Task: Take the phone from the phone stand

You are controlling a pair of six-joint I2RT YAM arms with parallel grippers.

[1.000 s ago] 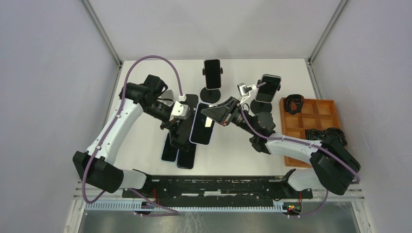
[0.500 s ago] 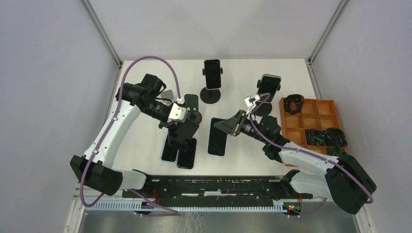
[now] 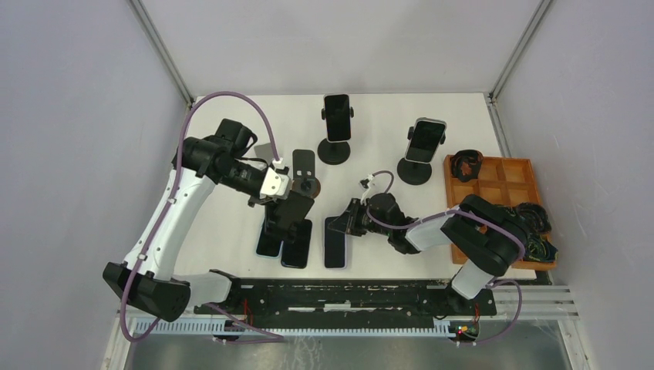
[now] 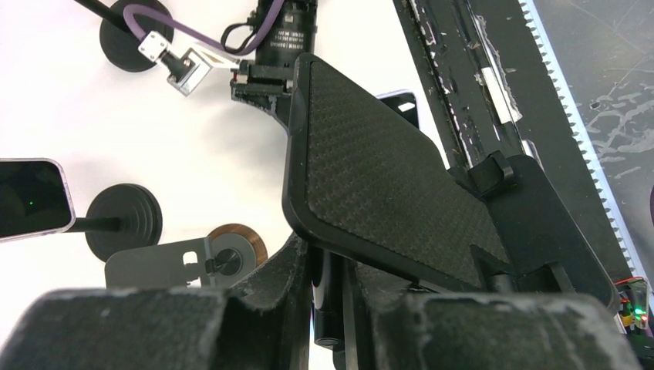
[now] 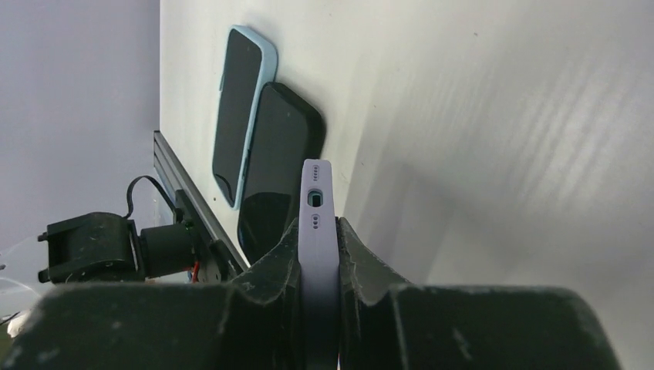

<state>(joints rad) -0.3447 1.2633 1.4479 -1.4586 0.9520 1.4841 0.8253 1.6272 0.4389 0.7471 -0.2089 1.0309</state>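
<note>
- Top view: the phone (image 3: 334, 245) is found off the stand (image 3: 303, 165). It is held screen up, low at the near part of the surface (image 3: 231, 123), just right of two flat phones (image 3: 283, 240).
- Top view: contact between the phone and the surface cannot be told.
- Top view: the right gripper (image 3: 345, 226) is seen at the phone's far end, with its arm folded low across the surface.
- Top view: the left gripper (image 3: 295, 203) is seen at the stand. The stand and the phone are apart.
- Top view: two far stands (image 3: 337, 150), each carrying a phone, are noted at the back. A tray (image 3: 501, 181) with dark items is noted at the right edge.
- Left wrist view: the left gripper (image 4: 328, 287) is seen clamped on the lower part of the stand (image 4: 385, 193). The stand's textured black plate is bare and tilted above the fingers.
- Left wrist view: a grey base plate with a copper disc is recorded at lower left. One far stand (image 4: 123, 220) is recorded beyond it.
- Right wrist view: the right gripper (image 5: 318, 250) is seen pressed on both faces of the phone (image 5: 318, 204). The phone is viewed edge-on, with its port end towards the camera.
- Right wrist view: the flat phones (image 5: 276, 166) are seen side by side on the surface (image 5: 478, 116), one in a blue case and one black.
</note>
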